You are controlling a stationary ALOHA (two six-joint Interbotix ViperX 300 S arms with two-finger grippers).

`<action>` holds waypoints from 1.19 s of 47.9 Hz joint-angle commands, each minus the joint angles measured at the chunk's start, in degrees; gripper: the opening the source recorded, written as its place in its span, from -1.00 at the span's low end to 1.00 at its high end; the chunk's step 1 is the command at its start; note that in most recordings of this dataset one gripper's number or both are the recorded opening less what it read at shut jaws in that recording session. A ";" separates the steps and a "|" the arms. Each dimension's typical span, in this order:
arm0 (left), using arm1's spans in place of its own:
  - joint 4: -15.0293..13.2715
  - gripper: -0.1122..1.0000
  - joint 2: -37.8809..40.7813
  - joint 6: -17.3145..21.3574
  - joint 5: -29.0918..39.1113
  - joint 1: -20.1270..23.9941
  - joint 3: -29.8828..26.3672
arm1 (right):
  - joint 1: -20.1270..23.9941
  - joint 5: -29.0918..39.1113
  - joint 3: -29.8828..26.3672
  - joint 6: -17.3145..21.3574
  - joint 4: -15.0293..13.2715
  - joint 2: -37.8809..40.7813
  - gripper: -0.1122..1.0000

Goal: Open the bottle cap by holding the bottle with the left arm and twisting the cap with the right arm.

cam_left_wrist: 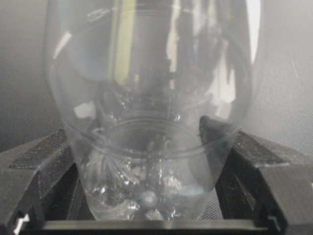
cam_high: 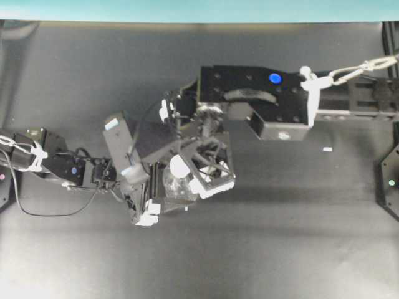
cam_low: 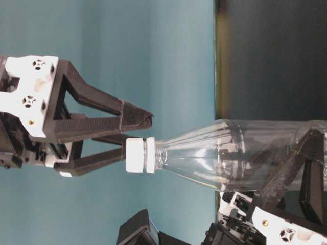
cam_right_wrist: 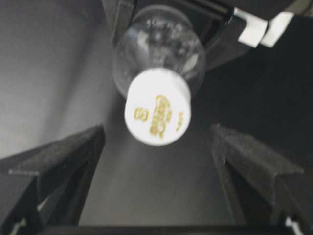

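Two grippers at one clear bottle (cam_low: 240,155) over the dark table (cam_high: 280,237).
Left gripper (cam_left_wrist: 146,161) clamps the bottle's base; right gripper (cam_right_wrist: 156,161) is spread wide, clear of the white cap (cam_right_wrist: 157,113).

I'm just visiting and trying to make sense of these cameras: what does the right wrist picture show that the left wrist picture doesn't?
Only the right wrist view shows the bottle cap, white with gold print, still on, and the right gripper open with its fingers clear of it.

Both wrist views show the left gripper with its fingers against the bottle's lower body.

Both show the clear bottle.
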 commanded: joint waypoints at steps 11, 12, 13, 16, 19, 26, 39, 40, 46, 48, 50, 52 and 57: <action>0.18 0.68 0.70 -0.62 0.35 -0.26 -0.26 | -0.09 1.05 -2.37 28.04 -1.41 -5.01 0.67; 0.18 0.68 0.70 -0.70 0.35 -0.26 -0.26 | -0.35 1.67 -3.52 33.93 -1.41 -4.66 0.67; 0.18 0.68 0.70 -0.70 0.44 -0.26 -0.26 | -0.62 2.20 -4.39 37.88 -1.41 -4.39 0.67; 0.18 0.68 0.70 -0.79 0.53 -0.26 -0.26 | -1.05 3.78 -6.86 47.99 -1.14 -3.43 0.67; 0.18 0.68 0.70 -0.79 0.62 -0.26 -0.26 | -1.05 5.71 -9.32 54.05 -0.53 -2.11 0.67; 0.18 0.68 0.70 -0.79 0.62 -0.35 -0.26 | 0.26 8.00 -15.12 61.35 0.09 0.97 0.67; 0.18 0.68 0.70 -0.88 0.88 -0.35 -0.35 | 1.32 10.11 -16.61 66.53 0.53 4.66 0.67; 0.18 0.68 0.70 -0.88 0.88 -0.35 -0.26 | 1.41 10.28 -16.61 66.53 0.62 4.83 0.67; 0.18 0.68 0.70 -0.88 0.88 -0.35 -0.26 | 1.58 10.28 -16.35 66.45 0.70 5.98 0.67; 0.18 0.68 0.62 -0.88 0.88 -0.35 -0.26 | 1.58 10.20 -16.17 66.36 0.70 6.33 0.67; 0.18 0.68 0.62 -0.88 0.88 -0.35 -0.26 | 1.32 10.11 -15.82 66.36 0.70 6.59 0.67; 0.18 0.68 0.70 -0.88 0.88 -0.35 -0.26 | 1.23 9.93 -15.56 66.27 0.70 6.68 0.67; 0.18 0.68 0.70 -0.88 0.97 -0.35 -0.18 | 1.05 9.76 -14.85 66.09 0.70 6.68 0.67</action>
